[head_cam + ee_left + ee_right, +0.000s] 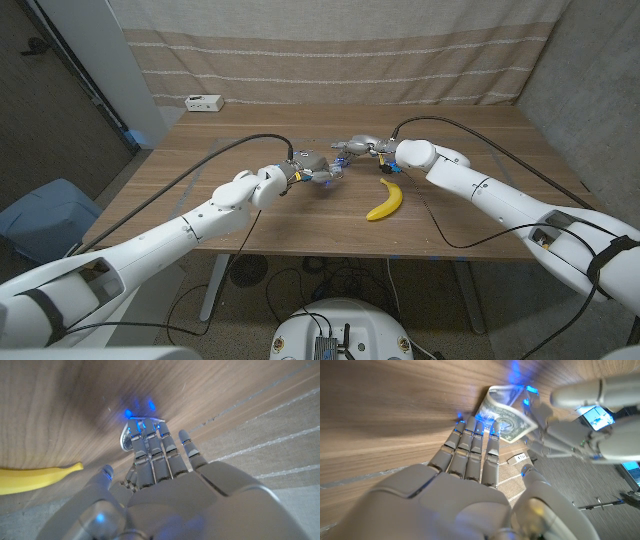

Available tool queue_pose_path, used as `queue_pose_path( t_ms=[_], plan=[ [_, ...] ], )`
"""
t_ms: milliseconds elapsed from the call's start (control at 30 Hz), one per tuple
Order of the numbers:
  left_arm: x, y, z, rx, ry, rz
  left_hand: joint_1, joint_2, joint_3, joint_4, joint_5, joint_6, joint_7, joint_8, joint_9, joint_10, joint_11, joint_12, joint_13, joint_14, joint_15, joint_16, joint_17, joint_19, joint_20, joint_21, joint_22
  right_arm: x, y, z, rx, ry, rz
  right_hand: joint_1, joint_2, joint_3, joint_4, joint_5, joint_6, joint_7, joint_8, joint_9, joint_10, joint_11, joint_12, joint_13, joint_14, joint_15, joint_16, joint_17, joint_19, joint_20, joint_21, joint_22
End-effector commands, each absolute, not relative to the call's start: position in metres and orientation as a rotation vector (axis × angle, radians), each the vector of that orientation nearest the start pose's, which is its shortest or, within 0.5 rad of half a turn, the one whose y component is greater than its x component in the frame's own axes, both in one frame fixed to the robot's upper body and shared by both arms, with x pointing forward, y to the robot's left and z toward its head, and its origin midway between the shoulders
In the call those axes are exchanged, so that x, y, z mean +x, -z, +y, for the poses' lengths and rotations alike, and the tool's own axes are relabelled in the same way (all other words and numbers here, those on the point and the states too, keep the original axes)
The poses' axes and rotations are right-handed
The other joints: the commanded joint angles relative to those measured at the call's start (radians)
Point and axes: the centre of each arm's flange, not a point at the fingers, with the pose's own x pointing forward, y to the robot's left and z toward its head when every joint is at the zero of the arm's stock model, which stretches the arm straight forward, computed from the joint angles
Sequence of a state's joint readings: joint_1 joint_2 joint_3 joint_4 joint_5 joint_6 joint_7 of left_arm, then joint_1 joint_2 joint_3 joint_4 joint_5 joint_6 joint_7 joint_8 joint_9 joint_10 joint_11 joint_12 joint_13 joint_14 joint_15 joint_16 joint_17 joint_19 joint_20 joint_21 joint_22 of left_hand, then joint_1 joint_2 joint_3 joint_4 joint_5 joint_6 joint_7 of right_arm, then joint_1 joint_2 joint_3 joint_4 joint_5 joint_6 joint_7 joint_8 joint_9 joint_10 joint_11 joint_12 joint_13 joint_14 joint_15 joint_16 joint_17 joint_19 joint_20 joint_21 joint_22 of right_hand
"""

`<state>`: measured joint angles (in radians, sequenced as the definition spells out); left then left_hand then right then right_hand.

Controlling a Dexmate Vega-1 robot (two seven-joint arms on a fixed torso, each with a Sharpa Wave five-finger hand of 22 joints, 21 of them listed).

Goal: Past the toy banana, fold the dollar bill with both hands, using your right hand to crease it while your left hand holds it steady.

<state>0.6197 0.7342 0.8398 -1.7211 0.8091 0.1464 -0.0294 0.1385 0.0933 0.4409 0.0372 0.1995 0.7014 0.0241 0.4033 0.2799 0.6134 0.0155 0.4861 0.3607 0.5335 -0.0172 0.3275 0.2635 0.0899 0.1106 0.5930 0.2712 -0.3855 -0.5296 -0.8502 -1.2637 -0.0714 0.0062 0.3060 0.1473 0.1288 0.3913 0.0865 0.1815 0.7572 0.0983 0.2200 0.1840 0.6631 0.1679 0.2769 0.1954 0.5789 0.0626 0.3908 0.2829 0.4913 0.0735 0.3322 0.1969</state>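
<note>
- Where the two arms meet mid-table (pixel 200 140), both hands work the same spot, just past the toy banana (pixel 385 201).
- Left arm comes in from bottom-left corner, right arm from bottom-right; black cables trail along both.
- Left hand (pixel 312 168): fingers reach fwd and down, tips at the bill. Left wrist cam shows fingertips (pixel 150 430) bunched together above the wood, a curved edge of the bill peeking beside them. Looks like it's holding the bill, but can't tell a firm grip from these shots.
- Right hand (pixel 360 148): fingers point toward the left hand, nearly touching it in head view. Right wrist cam shows its fingers (pixel 477 442) stretched side by side, tips at the bill's edge; thumb apart, lower down. Touching, not clearly clamped.
- Toy banana: yellow, lies flat on the wood near the right forearm, robot-side of the hands, apart from both.
- Dollar bill (pixel 506 415): between the two hands, partly curled up off the table, one end lifted and bent over; left hand's fingers sit at its far side.
- White box (pixel 203 102) sits at table's far-left edge, well apart from hands.
</note>
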Motion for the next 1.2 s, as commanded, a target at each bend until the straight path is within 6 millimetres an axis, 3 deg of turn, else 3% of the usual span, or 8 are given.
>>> queue_pose_path(
  t_ms=[33,233,367,533,700,833,933,1200],
  plan=[
    [0.592,-0.015,0.141,1.638,-0.035,-0.951,0.014,-0.002,0.009,-0.014,-0.006,-0.088,-0.045,-0.027,0.007,-0.061,-0.010,-0.003,0.022,-0.005,-0.001,-0.005,0.017,0.003,0.003,0.020,0.011,0.682,-0.033,-0.131,-1.104,-0.525,-0.441,-0.009,0.009,0.002,0.008,0.006,0.005,0.003,-0.005,0.001,0.009,0.004,-0.003,0.002,0.010,0.000,0.000,0.001,-0.003,0.005,0.002,0.004],
    [0.588,-0.014,0.143,1.603,-0.087,-1.010,0.021,0.003,0.016,-0.021,-0.008,-0.077,-0.055,-0.018,0.008,-0.088,-0.012,-0.009,0.029,-0.002,-0.006,-0.002,0.025,-0.008,0.007,0.024,0.016,0.681,-0.034,-0.132,-1.108,-0.523,-0.444,-0.013,0.008,0.001,0.012,0.006,0.016,0.005,-0.004,0.001,0.022,0.004,-0.002,0.002,0.027,-0.003,0.001,-0.003,0.003,0.002,0.004,0.003],
    [0.585,-0.013,0.148,1.513,-0.122,-1.093,0.059,0.018,0.026,-0.058,-0.012,-0.054,-0.048,0.002,0.013,-0.032,-0.004,0.021,0.045,0.065,-0.011,0.052,0.061,0.043,0.001,0.060,0.029,0.681,-0.034,-0.132,-1.112,-0.526,-0.445,-0.015,0.008,0.002,0.015,0.007,0.031,0.002,-0.001,0.002,0.036,0.003,-0.001,0.001,0.048,-0.008,0.003,-0.008,0.020,-0.006,0.011,0.003],
    [0.587,-0.015,0.146,1.566,-0.117,-1.016,0.061,0.020,0.019,-0.068,-0.018,-0.112,-0.044,-0.014,0.015,-0.051,0.003,0.021,0.061,0.046,-0.006,0.067,0.092,0.051,0.003,0.080,0.040,0.682,-0.033,-0.131,-1.112,-0.536,-0.428,-0.018,0.000,0.001,0.016,0.008,0.066,-0.001,0.006,0.001,0.071,0.006,0.005,0.001,0.073,-0.013,0.003,-0.017,0.006,0.001,0.005,0.001],
    [0.594,-0.015,0.142,1.642,-0.054,-0.878,0.031,0.006,0.007,-0.055,-0.022,-0.096,-0.007,-0.020,-0.002,-0.060,0.001,0.011,0.061,-0.010,-0.012,0.046,0.096,0.009,0.010,0.078,0.044,0.681,-0.032,-0.131,-1.115,-0.535,-0.415,-0.021,-0.003,-0.001,0.018,0.008,0.081,-0.005,0.006,0.001,0.091,0.005,0.005,-0.001,0.044,-0.011,-0.013,-0.017,-0.019,0.007,-0.005,0.000],
    [0.600,-0.017,0.138,1.683,0.006,-0.781,-0.015,-0.011,-0.012,-0.034,-0.019,-0.018,0.028,-0.014,-0.036,0.007,0.004,0.004,0.029,0.054,-0.018,0.066,0.088,0.010,0.009,0.095,0.046,0.681,-0.032,-0.132,-1.114,-0.537,-0.407,-0.025,-0.005,-0.003,0.020,0.009,0.078,-0.006,0.001,0.000,0.091,0.000,0.000,-0.001,0.024,-0.007,-0.024,-0.017,-0.027,0.011,-0.009,0.000],
    [0.606,-0.018,0.135,1.718,0.061,-0.689,-0.029,-0.017,-0.017,-0.029,-0.017,-0.014,0.028,-0.025,-0.053,0.030,0.011,-0.005,0.011,0.106,-0.023,0.079,0.078,0.028,0.013,0.109,0.046,0.681,-0.032,-0.132,-1.112,-0.535,-0.405,-0.027,-0.005,-0.004,0.022,0.009,0.064,-0.007,-0.006,0.000,0.085,-0.003,-0.005,-0.002,0.019,-0.009,-0.027,-0.016,-0.029,0.011,-0.010,0.000],
    [0.613,-0.014,0.132,1.763,0.137,-0.588,-0.089,-0.038,-0.045,0.003,-0.004,-0.098,0.001,-0.112,-0.093,-0.064,-0.023,-0.109,-0.061,-0.069,-0.009,-0.030,0.016,-0.087,0.016,0.090,0.039,0.681,-0.031,-0.134,-1.105,-0.539,-0.406,-0.031,-0.005,-0.005,0.025,0.010,0.063,-0.007,-0.009,0.000,0.082,-0.005,-0.010,-0.002,0.020,-0.006,-0.029,-0.016,-0.029,0.010,-0.010,0.000]
  ],
)
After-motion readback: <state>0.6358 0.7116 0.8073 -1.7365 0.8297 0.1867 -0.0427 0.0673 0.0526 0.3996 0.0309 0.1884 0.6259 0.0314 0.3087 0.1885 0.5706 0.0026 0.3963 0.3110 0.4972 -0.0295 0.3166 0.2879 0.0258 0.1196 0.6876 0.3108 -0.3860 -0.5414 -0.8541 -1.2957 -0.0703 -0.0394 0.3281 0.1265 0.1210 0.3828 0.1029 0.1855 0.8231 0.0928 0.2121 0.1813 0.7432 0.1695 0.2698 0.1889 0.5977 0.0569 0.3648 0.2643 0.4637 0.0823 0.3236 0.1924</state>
